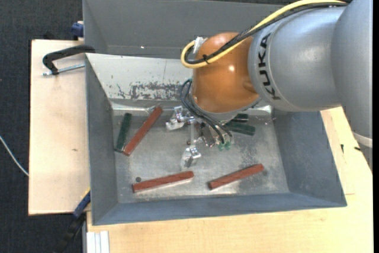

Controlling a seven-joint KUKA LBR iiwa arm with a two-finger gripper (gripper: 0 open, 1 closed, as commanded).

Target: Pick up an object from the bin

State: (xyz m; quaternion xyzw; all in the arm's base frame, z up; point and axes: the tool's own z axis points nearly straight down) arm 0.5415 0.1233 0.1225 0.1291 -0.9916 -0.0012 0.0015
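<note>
Nearby — slim red-brown bar (163,182)

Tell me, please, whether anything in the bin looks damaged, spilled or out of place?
Nothing looks spilled or broken. The only wear is dark scuffing on the bin's back wall. The three reddish-brown sticks and the dark green stick at the left simply lie loose at different angles.

Grey bin (308,151); red-brown sticks (163,181); dark green stick (123,130).
</note>
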